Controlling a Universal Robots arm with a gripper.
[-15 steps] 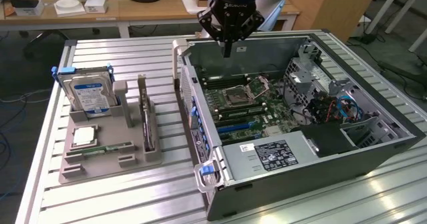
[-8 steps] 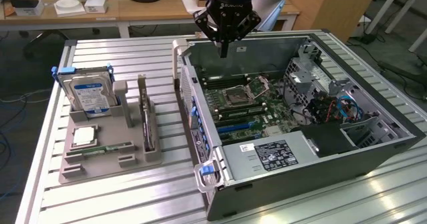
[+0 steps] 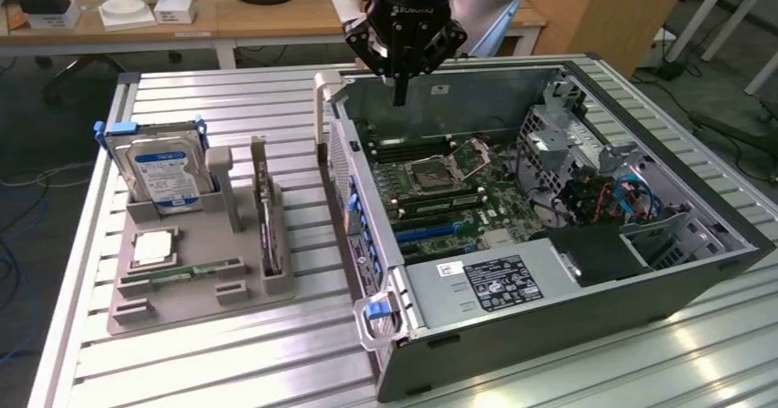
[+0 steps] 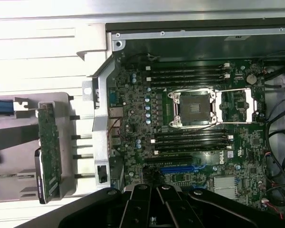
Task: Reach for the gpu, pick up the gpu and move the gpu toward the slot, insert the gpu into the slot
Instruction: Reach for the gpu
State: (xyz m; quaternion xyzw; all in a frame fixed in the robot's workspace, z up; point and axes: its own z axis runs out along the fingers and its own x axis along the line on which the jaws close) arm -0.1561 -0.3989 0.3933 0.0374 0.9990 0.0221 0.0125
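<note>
The gpu (image 3: 268,219) is a thin green card standing on edge in a grey holder (image 3: 195,303), to the exterior view's left of the open computer case (image 3: 584,285). In the wrist view the gpu (image 4: 50,148) stands beside the case wall. My gripper (image 3: 399,94) hangs above the far end of the case, over the motherboard, well away from the gpu. Its fingers are shut together with nothing between them. The blue slot (image 3: 435,232) lies on the motherboard, and in the wrist view the slot (image 4: 180,168) sits just beyond the gripper (image 4: 154,190).
A blue-labelled hard drive (image 3: 164,167) stands upright in the holder, with a memory stick (image 3: 195,270) and a square chip (image 3: 156,247) lying flat beside it. The case holds a CPU socket (image 3: 435,169), a power supply (image 3: 498,285) and cables (image 3: 614,198). A desk (image 3: 182,16) stands behind.
</note>
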